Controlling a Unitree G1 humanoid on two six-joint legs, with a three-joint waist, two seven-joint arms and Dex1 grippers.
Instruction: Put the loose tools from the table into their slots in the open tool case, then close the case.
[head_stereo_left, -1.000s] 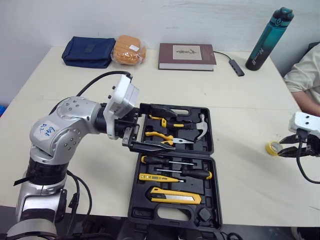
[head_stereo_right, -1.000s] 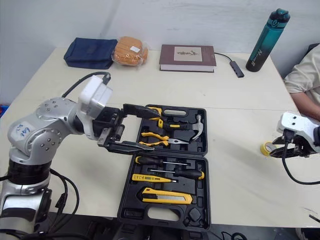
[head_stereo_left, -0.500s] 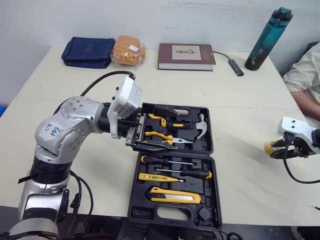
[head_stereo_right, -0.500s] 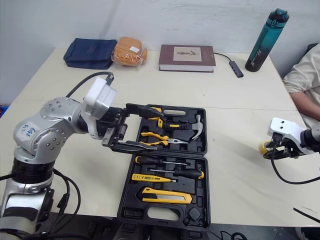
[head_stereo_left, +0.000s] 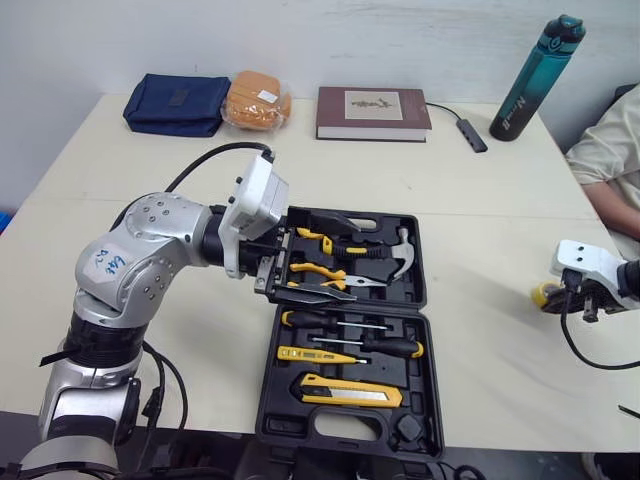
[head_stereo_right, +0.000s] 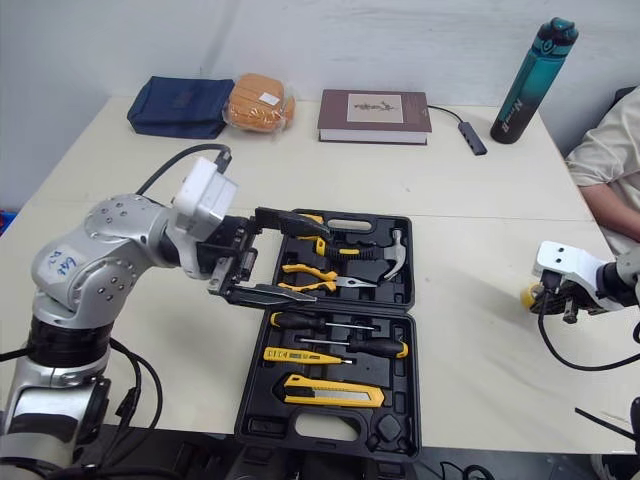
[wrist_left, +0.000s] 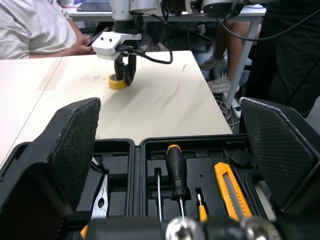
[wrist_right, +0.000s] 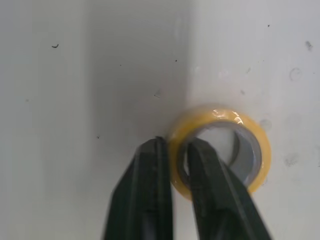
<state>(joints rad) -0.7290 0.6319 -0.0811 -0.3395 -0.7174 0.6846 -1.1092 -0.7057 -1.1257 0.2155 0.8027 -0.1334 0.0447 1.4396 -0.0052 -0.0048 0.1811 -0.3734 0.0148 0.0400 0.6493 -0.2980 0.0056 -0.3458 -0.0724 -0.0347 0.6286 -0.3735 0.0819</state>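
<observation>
The black tool case (head_stereo_left: 420, 262) lies open in the middle of the table, with a hammer (head_stereo_left: 400, 250), pliers (head_stereo_left: 320, 272), screwdrivers (head_stereo_left: 380, 345) and a yellow utility knife (head_stereo_left: 350, 392) in its slots. My left gripper (head_stereo_left: 345, 258) hangs open over the case's left side, nothing between its fingers. A yellow tape roll (wrist_right: 220, 114) lies on the table to the right of the case. My right gripper (wrist_right: 175, 145) is shut on the roll's wall, one finger inside the ring and one outside. The left wrist view shows the same roll (wrist_left: 116, 82).
Along the table's far edge lie a navy pouch (head_stereo_left: 178, 102), an orange wrapped item (head_stereo_left: 257, 98), a dark red book (head_stereo_left: 373, 112), a cable adapter (head_stereo_left: 470, 132) and a teal bottle (head_stereo_left: 535, 78). A person's sleeve (head_stereo_left: 605, 150) shows at the right edge.
My right gripper has come down from above the tape roll and shut on its wall. My left gripper has edged slightly toward the case, still open.
</observation>
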